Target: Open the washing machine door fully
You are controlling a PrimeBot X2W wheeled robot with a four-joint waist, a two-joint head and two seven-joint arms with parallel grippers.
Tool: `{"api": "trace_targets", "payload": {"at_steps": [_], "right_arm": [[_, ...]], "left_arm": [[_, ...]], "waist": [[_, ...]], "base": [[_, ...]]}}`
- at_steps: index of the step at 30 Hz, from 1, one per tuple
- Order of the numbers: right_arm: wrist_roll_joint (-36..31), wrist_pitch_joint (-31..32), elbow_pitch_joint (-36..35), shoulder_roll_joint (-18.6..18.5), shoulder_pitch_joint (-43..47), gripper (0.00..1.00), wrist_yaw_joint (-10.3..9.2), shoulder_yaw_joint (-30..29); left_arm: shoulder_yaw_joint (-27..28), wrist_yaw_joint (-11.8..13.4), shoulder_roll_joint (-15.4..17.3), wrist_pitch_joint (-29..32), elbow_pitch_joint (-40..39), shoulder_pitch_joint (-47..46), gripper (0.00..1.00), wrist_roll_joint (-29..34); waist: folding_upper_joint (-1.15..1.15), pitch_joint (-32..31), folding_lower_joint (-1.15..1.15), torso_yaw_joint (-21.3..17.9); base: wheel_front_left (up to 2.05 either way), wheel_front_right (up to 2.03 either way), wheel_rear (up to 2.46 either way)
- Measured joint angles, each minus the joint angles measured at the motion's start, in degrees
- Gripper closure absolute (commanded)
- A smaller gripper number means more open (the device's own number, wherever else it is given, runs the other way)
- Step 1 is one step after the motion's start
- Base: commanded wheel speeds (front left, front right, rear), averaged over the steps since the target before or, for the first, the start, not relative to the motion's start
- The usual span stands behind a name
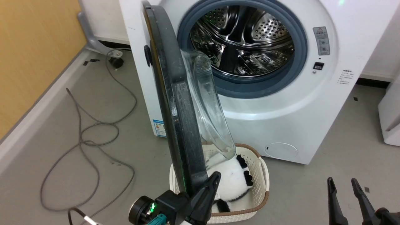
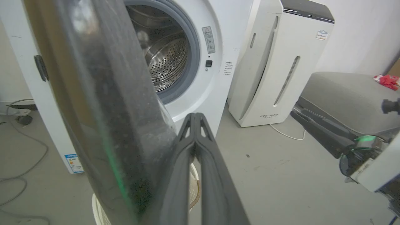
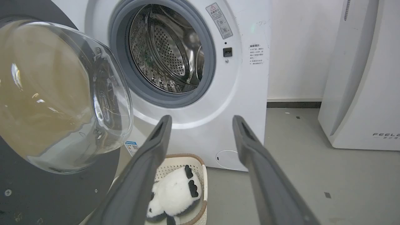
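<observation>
The door hangs from the left edge of the machine, roughly square to the front, its glass bowl facing the drum. It is part open, not fully. The left gripper sits at the door's lower free edge on the inner side. In the left wrist view its fingers are pressed together and lie against the dark rim, pinching nothing. The right gripper hangs well apart at the lower right, fingers spread and empty.

I judge the step in hand to be the push that swings the door wider. The next move calls for the left gripper to keep its fingers on the inner rim and sweep left, following the arc round the hinge. They could slide off the glossy edge if the push runs straight.

The floor is bare grey. A yellow wall bounds it on the left, and cables loop beside that wall, in the space the door would swing towards. A basket holding a plush penguin stands under the door's free end, against the machine's foot. To the machine's right stand a white purifier and a grey cushion.
</observation>
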Motion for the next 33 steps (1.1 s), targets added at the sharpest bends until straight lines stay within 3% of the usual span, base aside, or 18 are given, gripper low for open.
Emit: {"api": "trace_targets", "payload": {"at_steps": [9,21,33], "right_arm": [[0.38,0.00,0.07,0.01,0.04,0.00,0.00,0.46],[0.59,-0.01,0.78,0.02,0.07,0.00,0.00,1.23],[0.62,-0.01,1.36,0.05,0.14,0.00,0.00,2.22]], "left_arm": [[0.86,1.08,0.54,-0.18,2.74,0.11,1.00,-0.46],[4.68,3.53,2.14,-1.05,4.56,0.00,1.00,-0.68],[12.77,6.88,4.38,-3.13,5.38,-0.25,1.00,-3.36]], "waist": [[0.00,-0.22,0.00,2.78],[0.00,-0.53,0.00,9.88],[0.00,-0.03,0.00,15.05]], "base": [[0.00,0.00,0.00],[0.00,0.00,0.00],[0.00,0.00,0.00]]}}
